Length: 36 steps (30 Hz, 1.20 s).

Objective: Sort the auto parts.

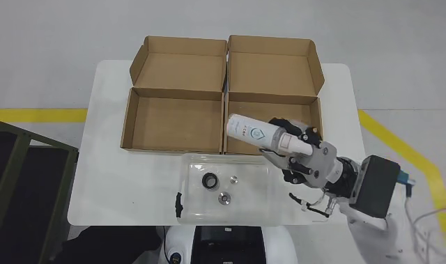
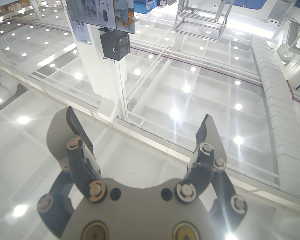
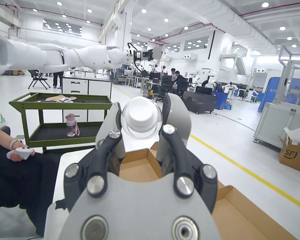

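Observation:
My right gripper (image 1: pixel 291 147) is shut on a white cylindrical bottle (image 1: pixel 254 132), held on its side above the near edge of the right cardboard box (image 1: pixel 279 109). In the right wrist view the bottle's clear-capped end (image 3: pixel 142 121) sits between the fingers of that gripper (image 3: pixel 142 106), with the box (image 3: pixel 140 168) below. A clear tray (image 1: pixel 237 168) near the table's front holds a black ring (image 1: pixel 210 181) and two small metal parts (image 1: pixel 225 198). My left gripper (image 2: pixel 137 116) is open, holds nothing, and points up at the ceiling.
A second open cardboard box (image 1: pixel 174 125) stands left of the first, both with flaps raised at the back. A small black piece (image 1: pixel 178 205) lies at the tray's left front corner. A green cart (image 1: pixel 28 187) stands beside the table's left side.

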{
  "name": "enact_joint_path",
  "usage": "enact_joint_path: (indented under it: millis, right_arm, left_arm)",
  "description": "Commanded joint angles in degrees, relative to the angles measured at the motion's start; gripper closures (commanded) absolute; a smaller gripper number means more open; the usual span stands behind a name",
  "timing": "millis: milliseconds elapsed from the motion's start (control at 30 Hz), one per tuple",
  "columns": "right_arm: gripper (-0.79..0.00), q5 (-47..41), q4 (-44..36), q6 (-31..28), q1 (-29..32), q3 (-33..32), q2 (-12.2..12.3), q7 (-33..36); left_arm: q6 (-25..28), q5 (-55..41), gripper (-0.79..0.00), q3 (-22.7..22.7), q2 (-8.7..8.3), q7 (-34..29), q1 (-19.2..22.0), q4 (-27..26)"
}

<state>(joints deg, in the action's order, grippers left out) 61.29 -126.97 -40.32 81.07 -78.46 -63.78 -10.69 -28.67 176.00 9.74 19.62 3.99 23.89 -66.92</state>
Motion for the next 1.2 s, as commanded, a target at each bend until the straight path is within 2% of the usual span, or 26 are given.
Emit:
enact_joint_path:
  millis: [0,233,500,800,1167]
  right_arm:
    - [0.0,0.6,0.92,-0.14,0.74,0.95,-0.02,0.52]
    - [0.0,4.53,2.25,-0.01,2.92,2.48,0.11,3.72]
    - [0.0,11.88,3.48,4.04,3.31,4.59,0.15,11.04]
    - [0.0,14.36,12.94,7.5,-4.63,8.88,-0.56,19.98]
    - [0.0,11.91,22.11,10.3,-12.99,12.19,-1.53,30.06]
  left_arm:
    - [0.0,0.0,-0.785,0.0,0.0,0.0,0.0,0.0]
    - [0.0,0.0,-0.785,0.0,0.0,0.0,0.0,0.0]
    - [0.0,0.0,-0.785,0.0,0.0,0.0,0.0,0.0]
    - [0.0,0.0,-0.785,0.0,0.0,0.0,0.0,0.0]
    - [0.0,0.0,-0.785,0.0,0.0,0.0,0.0,0.0]
